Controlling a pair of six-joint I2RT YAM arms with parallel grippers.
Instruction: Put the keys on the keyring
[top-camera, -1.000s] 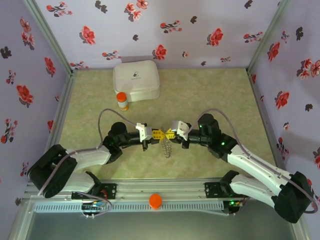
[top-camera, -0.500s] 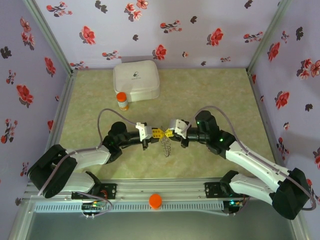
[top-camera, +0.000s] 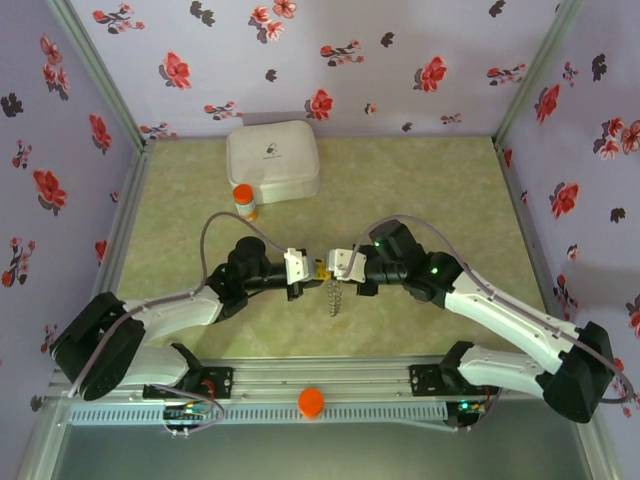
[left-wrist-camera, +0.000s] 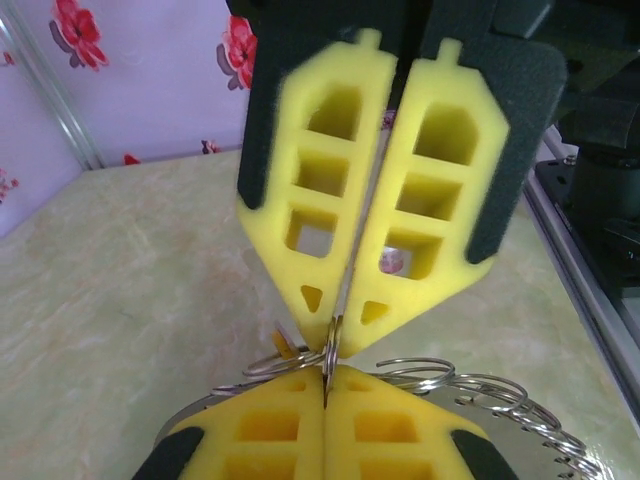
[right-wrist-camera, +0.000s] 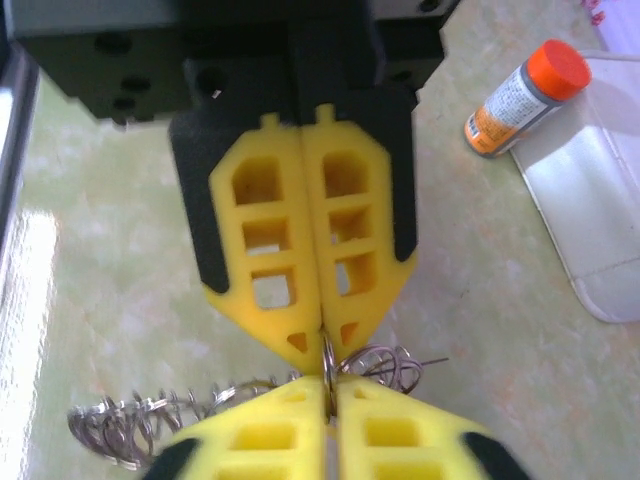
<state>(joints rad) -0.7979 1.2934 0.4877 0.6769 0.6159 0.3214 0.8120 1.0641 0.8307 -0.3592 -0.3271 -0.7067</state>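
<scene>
My left gripper (top-camera: 318, 268) and right gripper (top-camera: 333, 268) meet tip to tip over the middle of the table. Both are shut on one small metal ring (left-wrist-camera: 332, 355) seen edge-on, part of the keyring (top-camera: 335, 297), whose limp string of wire loops hangs below them. In the left wrist view my own yellow fingers (left-wrist-camera: 250, 430) are at the bottom, and a small brassy key bit (left-wrist-camera: 283, 338) sits by the loops (left-wrist-camera: 480, 385). In the right wrist view the loops trail left (right-wrist-camera: 130, 420) and bunch right (right-wrist-camera: 390, 365) of the pinched ring (right-wrist-camera: 327, 365). The red-tagged key is hidden.
A white case (top-camera: 272, 160) lies at the back left, with the orange-capped bottle (top-camera: 244, 202) standing just in front of it. The bottle (right-wrist-camera: 525, 95) and case (right-wrist-camera: 600, 230) also lie beyond the left arm in the right wrist view. An orange round cap (top-camera: 311, 402) sits on the front rail.
The right arm has swung left and the left gripper has edged right, so the two sets of fingertips are now pressed closer together. The loops still hang below them.
</scene>
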